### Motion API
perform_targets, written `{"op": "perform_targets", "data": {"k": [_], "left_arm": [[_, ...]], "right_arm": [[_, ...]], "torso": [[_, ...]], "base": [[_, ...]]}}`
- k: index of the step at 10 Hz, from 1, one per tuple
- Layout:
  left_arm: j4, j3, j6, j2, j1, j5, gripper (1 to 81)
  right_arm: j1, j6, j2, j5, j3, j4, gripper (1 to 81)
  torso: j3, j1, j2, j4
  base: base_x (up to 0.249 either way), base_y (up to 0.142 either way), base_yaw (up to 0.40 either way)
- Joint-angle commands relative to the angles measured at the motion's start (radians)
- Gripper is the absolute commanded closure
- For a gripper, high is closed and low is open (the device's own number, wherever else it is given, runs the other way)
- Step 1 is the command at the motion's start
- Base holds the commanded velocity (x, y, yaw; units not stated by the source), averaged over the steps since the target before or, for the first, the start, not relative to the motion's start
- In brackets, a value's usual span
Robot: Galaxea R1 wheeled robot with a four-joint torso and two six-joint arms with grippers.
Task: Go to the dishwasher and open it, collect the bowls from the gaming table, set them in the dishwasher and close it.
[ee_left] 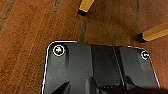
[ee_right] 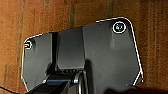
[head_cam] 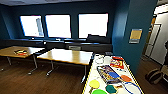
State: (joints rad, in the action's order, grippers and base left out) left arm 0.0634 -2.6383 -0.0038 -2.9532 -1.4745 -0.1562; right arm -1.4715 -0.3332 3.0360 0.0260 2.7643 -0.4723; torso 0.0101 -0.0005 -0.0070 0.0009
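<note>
- Head view: a white tabletop [head_cam: 98, 72] with colourful items, wooden tables [head_cam: 67, 56] beyond; no dishwasher or bowls recognisable.
- Jaws: cannot tell their state.
- Task seemingly unstarted; everything remains.

Head view is showing a dark blue room: three bright windows [head_cam: 64, 25] are glowing at the back, two wooden tables [head_cam: 65, 56] are standing on brown floor [head_cam: 40, 81], a white table [head_cam: 97, 75] with colourful items is sitting nearest; no jaws to reference.
</note>
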Motion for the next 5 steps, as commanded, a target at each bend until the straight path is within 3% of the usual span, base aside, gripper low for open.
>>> {"op": "perform_targets", "data": {"k": [1,5], "left_arm": [[-0.007,0.004,-0.002,0.005,0.058,0.043,1.0],[-0.002,0.004,-0.002,0.006,0.059,0.043,1.0]], "right_arm": [[0.061,-0.003,-0.006,0.061,0.001,-0.002,1.0],[0.061,-0.003,-0.006,0.061,0.0,-0.002,1.0]], "torso": [[0.0,0.001,0.0,0.0],[0.0,0.001,0.0,0.0]], "base": [[0.0,0.0,-0.345],[0.0,0.0,-0.356]]}}
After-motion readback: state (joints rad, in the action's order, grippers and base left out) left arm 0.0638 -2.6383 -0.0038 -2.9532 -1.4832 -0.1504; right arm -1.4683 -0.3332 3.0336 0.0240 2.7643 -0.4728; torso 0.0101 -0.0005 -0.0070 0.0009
